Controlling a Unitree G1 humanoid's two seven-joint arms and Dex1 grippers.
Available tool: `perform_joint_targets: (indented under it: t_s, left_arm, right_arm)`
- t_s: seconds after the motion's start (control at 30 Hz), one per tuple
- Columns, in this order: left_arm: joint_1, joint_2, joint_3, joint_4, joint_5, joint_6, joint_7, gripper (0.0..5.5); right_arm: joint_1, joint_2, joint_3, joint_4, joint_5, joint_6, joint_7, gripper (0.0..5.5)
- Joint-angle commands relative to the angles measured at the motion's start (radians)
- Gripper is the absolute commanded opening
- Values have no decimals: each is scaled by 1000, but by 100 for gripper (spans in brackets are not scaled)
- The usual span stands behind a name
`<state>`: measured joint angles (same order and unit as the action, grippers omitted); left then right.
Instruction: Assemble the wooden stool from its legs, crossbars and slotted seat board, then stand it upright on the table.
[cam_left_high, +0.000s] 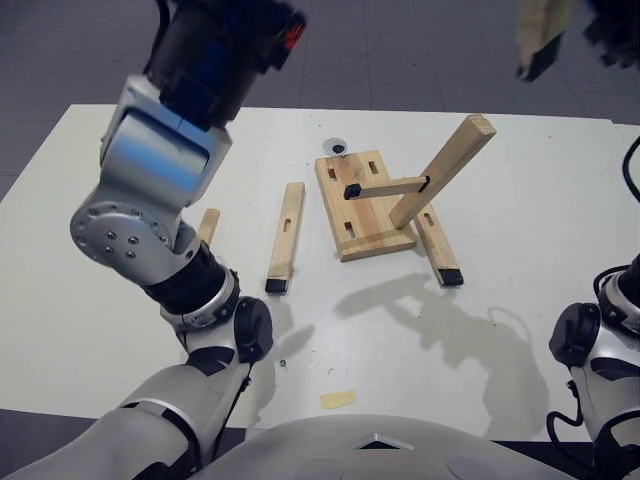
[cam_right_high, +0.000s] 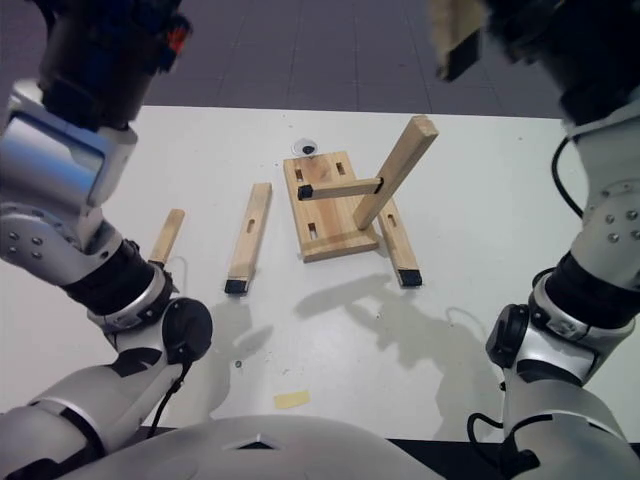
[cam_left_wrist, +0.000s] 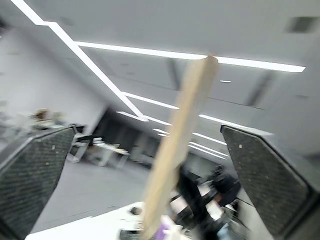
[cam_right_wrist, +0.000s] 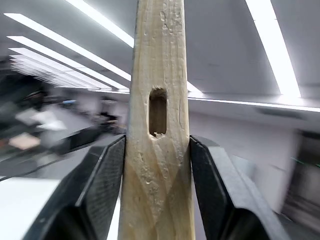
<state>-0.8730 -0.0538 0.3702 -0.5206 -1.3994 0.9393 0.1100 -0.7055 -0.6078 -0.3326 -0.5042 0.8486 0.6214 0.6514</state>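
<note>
While the right gripper (cam_right_wrist: 157, 150) clamps the held leg (cam_right_wrist: 157, 60) between both pads (cam_right_wrist: 102, 190), with the leg's slot facing the wrist camera, that arm hangs high over the table's far right side, well apart from everything on the top. The left gripper (cam_left_wrist: 148, 130) is spread wide and is also up high. A blurred bar (cam_left_wrist: 180, 150) stands in its gap and seems to touch neither finger; I cannot tell what carries it. Below, on the table (cam_left_high: 520, 330), the board (cam_left_high: 362, 215) lies flat in the far middle, its back edge near the far table edge. A small dark round thing (cam_left_high: 337, 146) sits just behind it. A tilted leg (cam_left_high: 445, 170) rises from the board's right front corner, leaning right and away, and a crossbar (cam_left_high: 385, 187) juts from it leftward above the board. A flat leg (cam_left_high: 440, 250) lies just beside the board's right edge, black foot toward the robot. Left of the board and apart from it, a loose leg (cam_left_high: 285, 237) lies lengthwise, foot also near. Farther left, a short bar (cam_right_high: 167, 236) lies beside the left forearm. A wide stretch of table top runs from these parts to the near edge, with a tape scrap (cam_left_high: 337, 399) near that edge. Another wide stretch runs from the flat leg to the right edge.
</note>
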Motion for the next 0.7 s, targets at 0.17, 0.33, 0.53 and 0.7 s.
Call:
perform_joint_targets:
  t_s: [0.17,0.33,0.53,0.7]
  left_arm:
    - [-6,64,-126,64,-95,-75,86,540]
    - [22,115,-118,99,-147,-134,127,540]
    - [36,159,-105,161,-246,-200,168,439]
    - [39,198,-127,188,-299,-207,168,341]
  right_arm:
    - [73,-24,113,-47,-68,-38,14,202]
    - [115,-37,145,-33,-132,-72,21,202]
    - [148,-37,164,-10,-194,-107,24,202]
    - [167,-27,183,-8,-227,-133,24,202]
